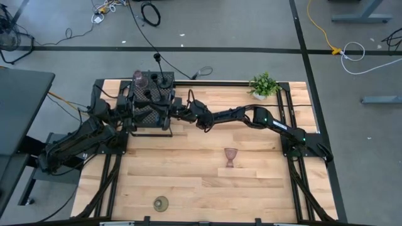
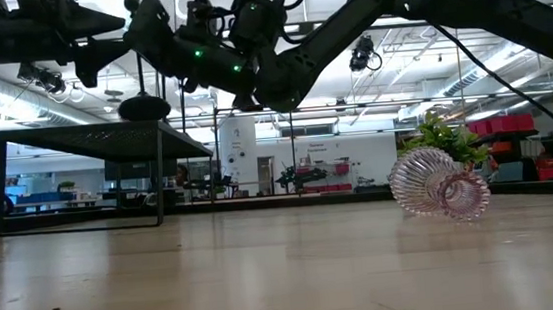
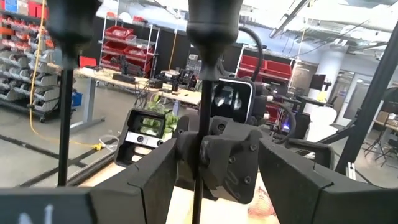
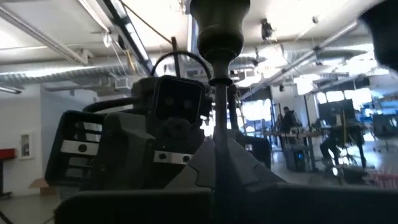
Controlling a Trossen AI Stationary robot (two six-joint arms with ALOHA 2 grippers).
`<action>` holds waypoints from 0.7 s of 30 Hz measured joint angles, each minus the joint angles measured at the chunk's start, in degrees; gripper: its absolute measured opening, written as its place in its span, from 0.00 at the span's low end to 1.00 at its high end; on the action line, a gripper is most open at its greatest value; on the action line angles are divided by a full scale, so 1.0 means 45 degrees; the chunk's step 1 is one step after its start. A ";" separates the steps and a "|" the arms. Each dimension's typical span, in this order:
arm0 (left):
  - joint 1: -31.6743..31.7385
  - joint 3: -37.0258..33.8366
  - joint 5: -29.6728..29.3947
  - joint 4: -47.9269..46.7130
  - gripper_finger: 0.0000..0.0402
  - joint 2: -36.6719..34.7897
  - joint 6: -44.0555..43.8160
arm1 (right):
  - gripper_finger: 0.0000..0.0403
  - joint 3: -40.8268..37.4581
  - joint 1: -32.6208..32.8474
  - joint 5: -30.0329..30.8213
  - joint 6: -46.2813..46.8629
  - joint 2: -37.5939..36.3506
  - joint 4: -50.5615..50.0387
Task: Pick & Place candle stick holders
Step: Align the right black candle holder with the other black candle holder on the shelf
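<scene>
Zero legible writing | right gripper clamps black stem

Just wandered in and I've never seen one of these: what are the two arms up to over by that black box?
The right gripper is shut on a thin black candle stick holder, holding it by the stem above the black mesh box. The left gripper, open, waits close beside the right one. A pink glass goblet lies tipped over mid-table, and an olive-gold holder sits near the front edge.
</scene>
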 joint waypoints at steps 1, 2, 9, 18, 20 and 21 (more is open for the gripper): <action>0.0000 -0.0003 0.0011 -0.0024 0.56 0.0000 0.0000 | 0.00 0.0000 0.0000 0.0072 0.0077 0.0005 -0.0121; 0.0000 -0.0003 0.0052 -0.0011 0.56 0.0000 0.0000 | 0.00 0.0000 0.0005 0.0040 0.0089 0.0005 -0.0314; 0.0015 -0.0003 -0.0056 -0.0091 0.56 0.0003 0.0005 | 0.00 0.0029 -0.0114 0.0127 0.0779 -0.0021 -0.1295; 0.0015 -0.0003 -0.0134 -0.0147 0.56 0.0002 0.0109 | 0.00 0.0078 -0.0151 0.0278 0.0571 -0.0089 -0.2274; 0.0015 -0.0003 -0.0116 -0.0161 0.56 0.0000 0.0120 | 0.00 0.0078 -0.0151 0.0273 0.0547 -0.0097 -0.2397; 0.0015 -0.0003 -0.0103 -0.0188 0.56 0.0000 0.0137 | 0.00 0.0078 -0.0155 0.0269 0.0549 -0.0092 -0.2394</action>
